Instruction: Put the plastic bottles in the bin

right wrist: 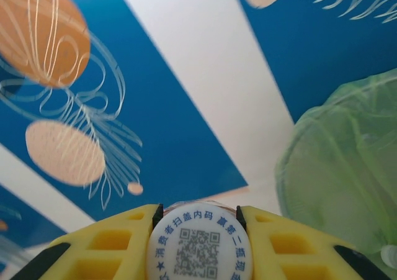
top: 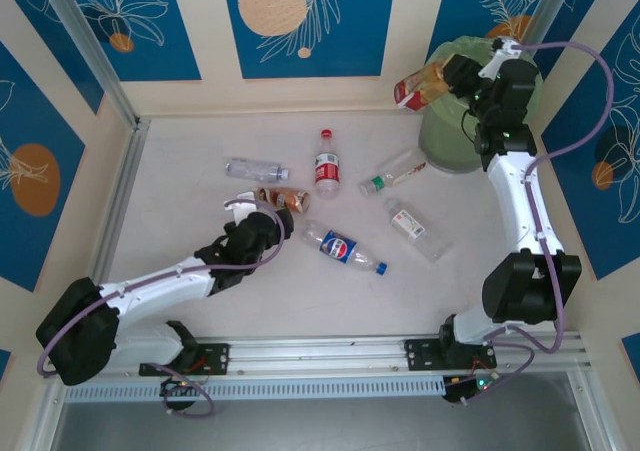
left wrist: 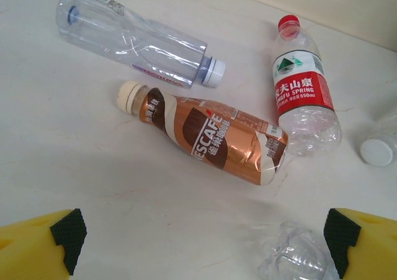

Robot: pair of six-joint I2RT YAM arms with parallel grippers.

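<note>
While clenched on a bottle (top: pixel 416 87) at its white cap, right gripper (top: pixel 447 78) aloft beside bin (top: pixel 450 146) in far right corner. Left gripper (left wrist: pixel 198 236) spread wide over pale tabletop (top: pixel 180 191); six bottles (top: pixel 340 248) lying loose. Blue leaf-print walls (top: pixel 300 21).

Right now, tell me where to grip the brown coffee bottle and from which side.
Probably best: take the brown coffee bottle around its labelled middle, left hand coming straight down, fingers across its length. It lies flat on its side, and its base is crowded by the red-label bottle.
</note>
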